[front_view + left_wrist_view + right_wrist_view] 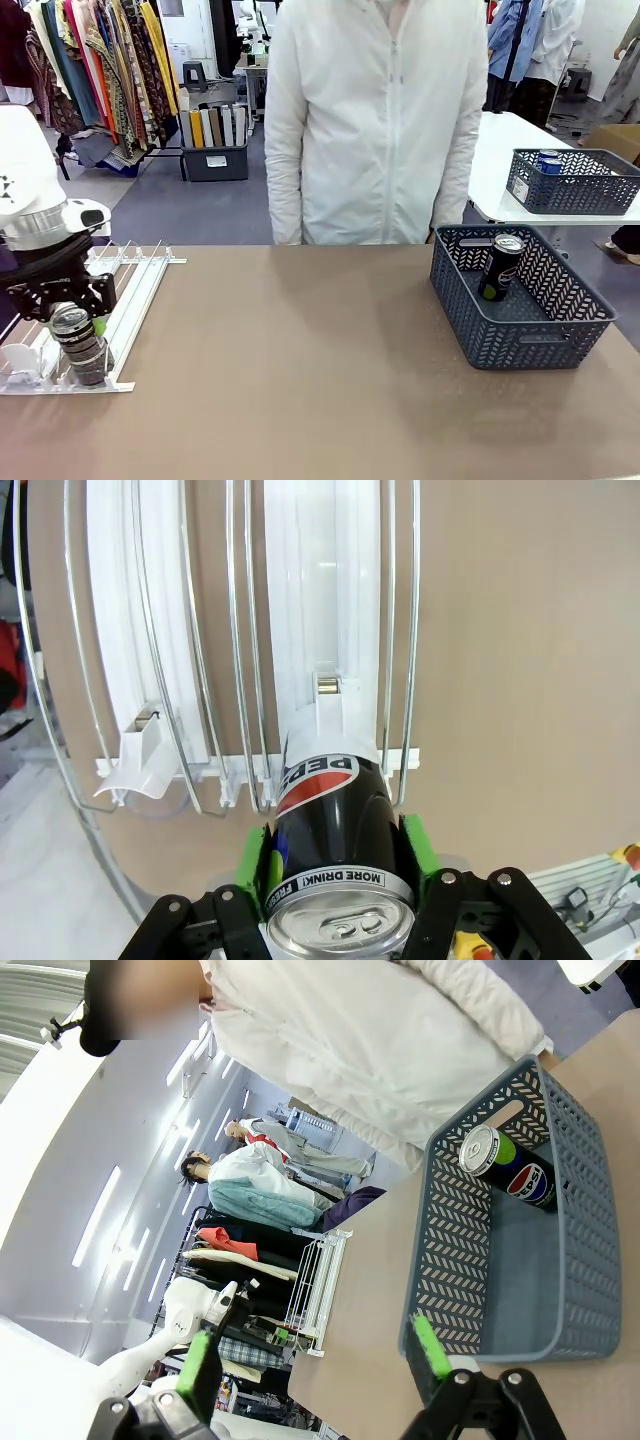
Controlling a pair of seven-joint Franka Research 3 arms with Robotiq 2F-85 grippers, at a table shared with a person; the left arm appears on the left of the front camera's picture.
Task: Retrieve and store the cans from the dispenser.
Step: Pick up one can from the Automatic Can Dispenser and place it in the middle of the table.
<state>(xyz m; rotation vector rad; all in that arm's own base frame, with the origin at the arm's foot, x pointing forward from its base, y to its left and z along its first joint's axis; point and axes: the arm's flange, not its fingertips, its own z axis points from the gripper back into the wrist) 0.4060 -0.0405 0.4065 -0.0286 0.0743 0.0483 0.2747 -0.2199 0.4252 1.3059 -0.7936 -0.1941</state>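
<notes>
The white dispenser (135,290) lies at the table's left edge. A dark Pepsi can (82,345) sits at the front stop of one lane, and my left gripper (75,335) is shut on it. In the left wrist view the green pads (417,845) press both sides of the Pepsi can (335,820), with the empty lanes of the dispenser (320,610) running beyond it. A second Pepsi can (500,268) stands in the dark grey basket (510,345) at the right. My right gripper (315,1355) hangs open and holds nothing, with the basket (450,1250) and its can (500,1165) ahead of it.
A person in a white jacket (380,120) stands at the far edge of the table. Another mesh basket (570,190) with blue cans (548,160) sits on a white table behind. Bare brown tabletop (300,360) lies between the dispenser and the basket.
</notes>
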